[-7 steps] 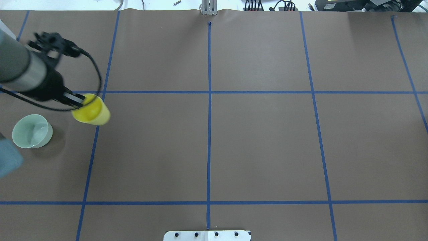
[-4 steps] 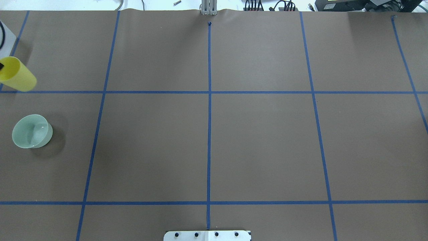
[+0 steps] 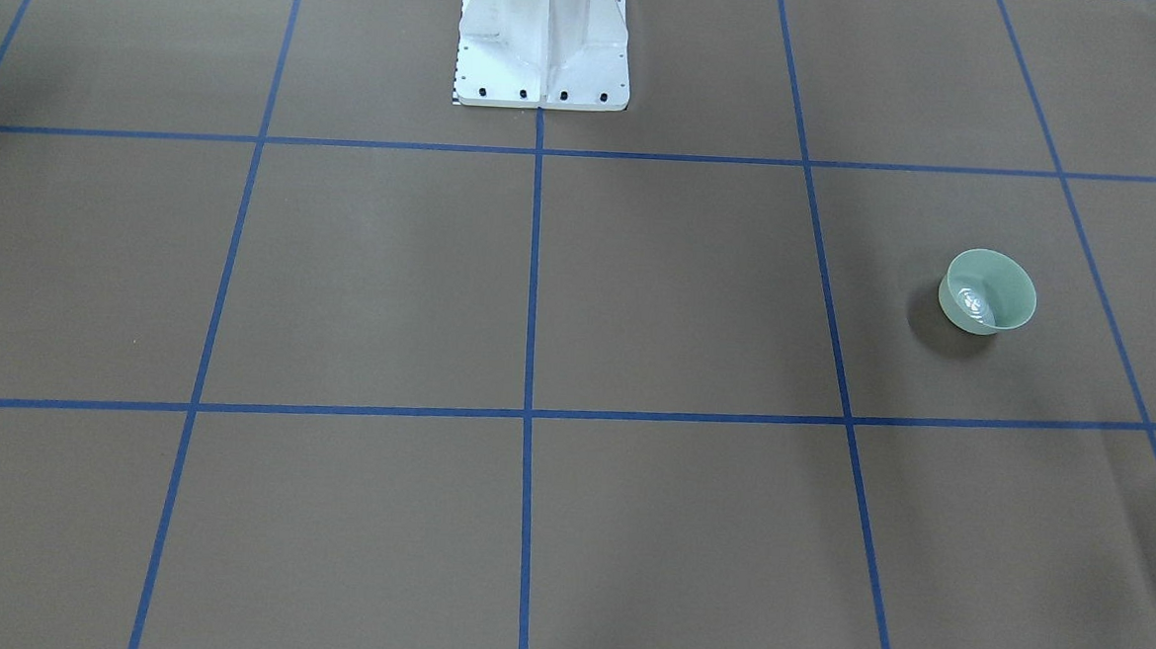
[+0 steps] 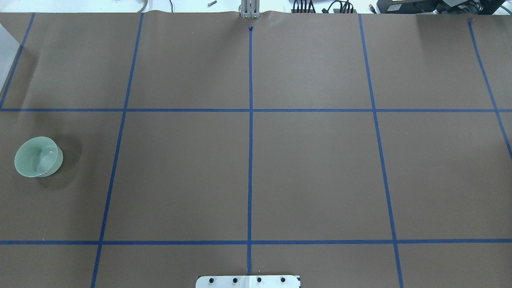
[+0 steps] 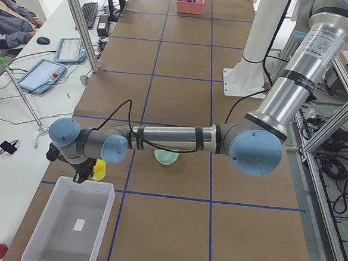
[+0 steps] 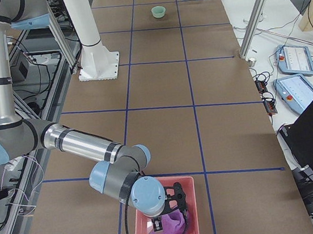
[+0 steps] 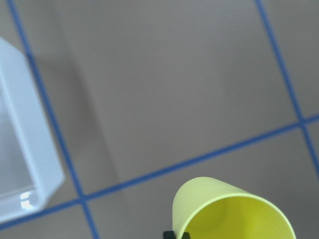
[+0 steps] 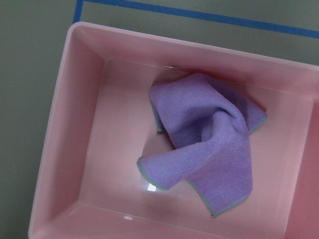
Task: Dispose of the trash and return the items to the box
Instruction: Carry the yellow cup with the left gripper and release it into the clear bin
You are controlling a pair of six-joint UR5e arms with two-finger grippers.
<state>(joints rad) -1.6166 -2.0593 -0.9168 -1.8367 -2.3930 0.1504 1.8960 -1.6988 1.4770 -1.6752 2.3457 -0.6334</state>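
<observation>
A yellow cup (image 7: pixel 232 211) fills the bottom of the left wrist view, with a dark finger (image 7: pixel 172 234) at its rim. My left gripper (image 5: pixel 80 173) holds the cup (image 5: pixel 99 170) just beside one end of a clear box (image 5: pixel 72 225). A pale green bowl (image 4: pixel 39 156) stands upright on the table, behind the left forearm in the exterior left view (image 5: pixel 166 158). My right gripper (image 6: pixel 175 197) hangs over a pink bin (image 8: pixel 75 149) that holds a purple cloth (image 8: pixel 209 144). I cannot tell whether its fingers are open or closed.
The clear box's edge (image 7: pixel 20 149) shows at the left of the left wrist view and at the overhead view's left edge (image 4: pixel 6 52). The robot's white base (image 3: pixel 544 36) stands at the table's middle. Tablets and cables lie on side benches.
The left arm carried the yellow cup from beside the green bowl to the left, out of the overhead view. The bowl has not moved.
</observation>
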